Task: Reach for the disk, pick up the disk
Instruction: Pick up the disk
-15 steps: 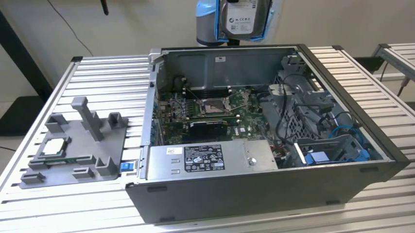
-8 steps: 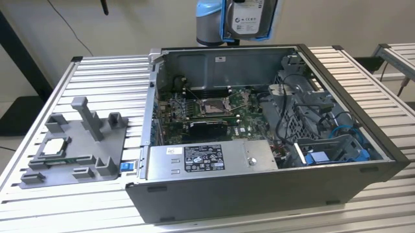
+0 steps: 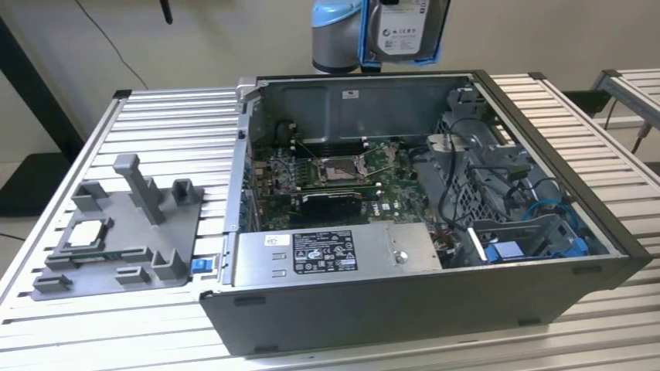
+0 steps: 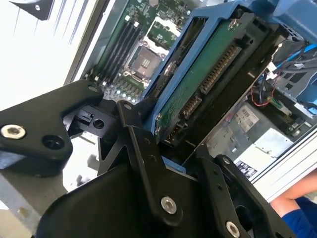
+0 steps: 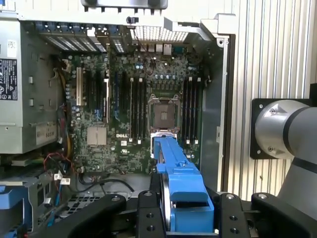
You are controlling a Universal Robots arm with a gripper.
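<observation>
The disk [image 3: 404,31] hangs high above the back edge of the open computer case, its white label facing the camera and its blue bracket along the sides. In the second wrist view, my gripper [image 4: 171,139] is shut on the disk [image 4: 198,84], whose green circuit-board side shows inside the blue bracket. The black fingers [image 4: 141,144] clamp it from both sides. In the first wrist view, the disk's blue bracket edge [image 5: 179,171] sticks out from the gripper [image 5: 187,210] over the motherboard.
The open computer case [image 3: 413,317] lies on a slatted aluminium table [image 3: 165,116]. Inside are a motherboard with an empty socket [image 3: 341,166], a grey power-supply box [image 3: 330,251] and a blue drive bay [image 3: 536,243]. A grey fixture with a processor chip [image 3: 88,232] stands at the exterior view's left. A person's blue sleeve [image 4: 297,210] is nearby.
</observation>
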